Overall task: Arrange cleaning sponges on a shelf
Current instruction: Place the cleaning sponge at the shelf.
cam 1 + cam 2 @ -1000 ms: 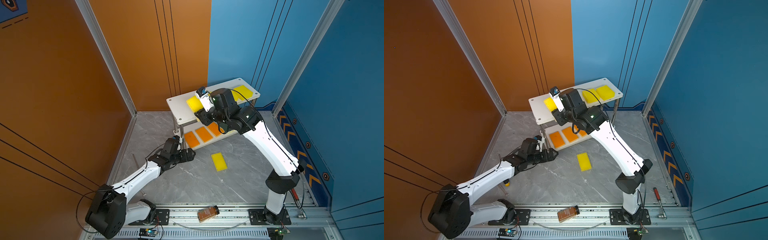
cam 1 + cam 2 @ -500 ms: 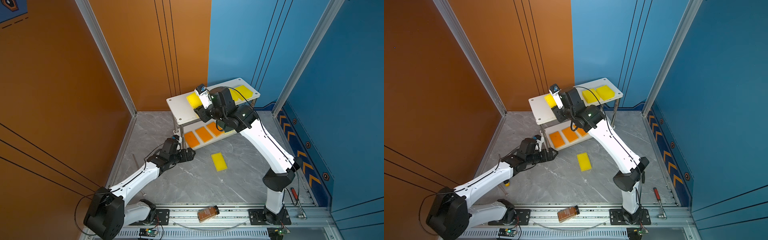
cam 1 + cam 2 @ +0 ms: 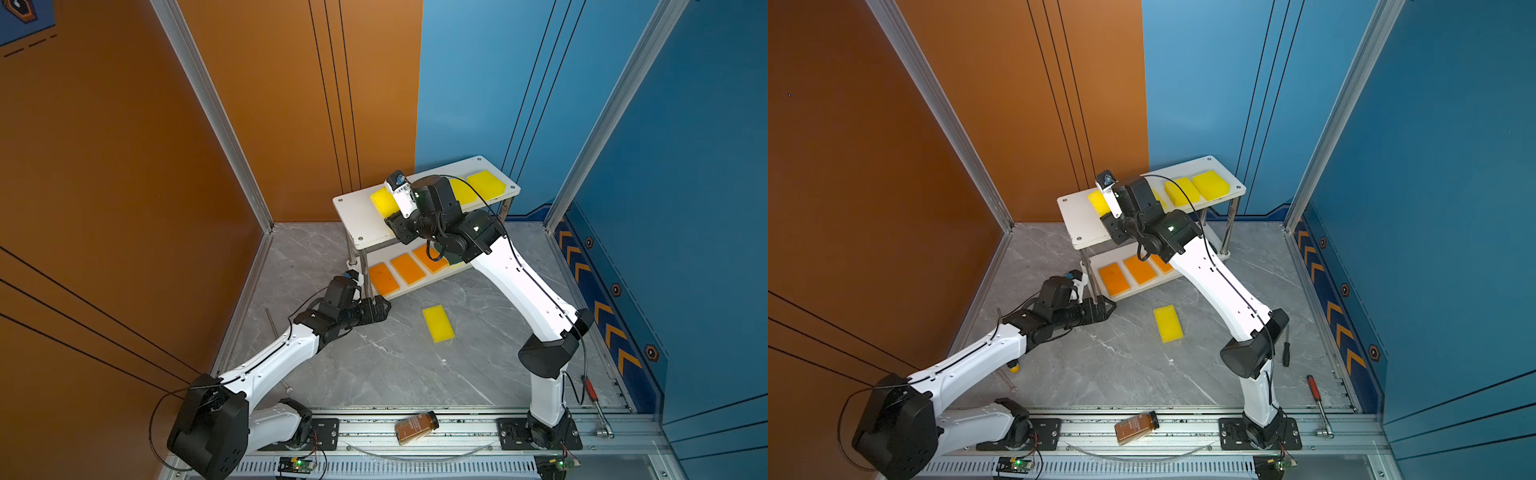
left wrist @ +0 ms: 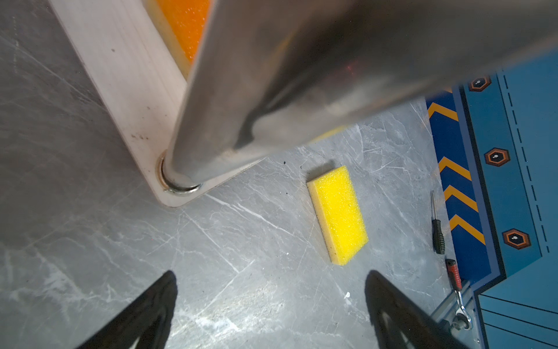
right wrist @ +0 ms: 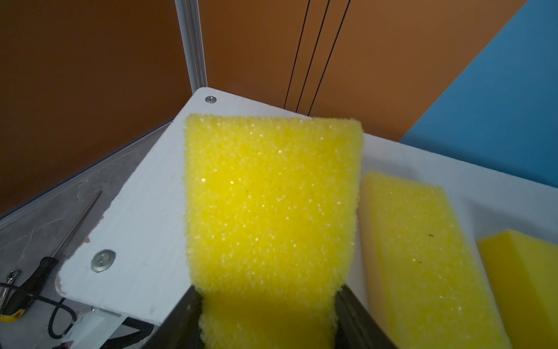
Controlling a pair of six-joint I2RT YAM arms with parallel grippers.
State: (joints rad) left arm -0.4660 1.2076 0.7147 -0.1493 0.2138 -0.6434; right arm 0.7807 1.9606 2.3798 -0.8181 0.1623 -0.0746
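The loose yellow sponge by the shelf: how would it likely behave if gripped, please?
Probably squashy: the matching held sponge narrows where the right gripper pinches it. The loose sponge looks porous, so likely light and grippy; lying flat, it shouldn't roll.

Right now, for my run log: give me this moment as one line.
right gripper: shut on yellow sponge over shelf top board | left gripper: open, empty | loose sponge: on floor

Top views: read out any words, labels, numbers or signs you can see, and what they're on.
Brown bottle with black cap: label print too small to read.
White wrist-camera housing: dark marking, blurred.
Blue side panel: orange chevrons and small hexagonal badges, no words.
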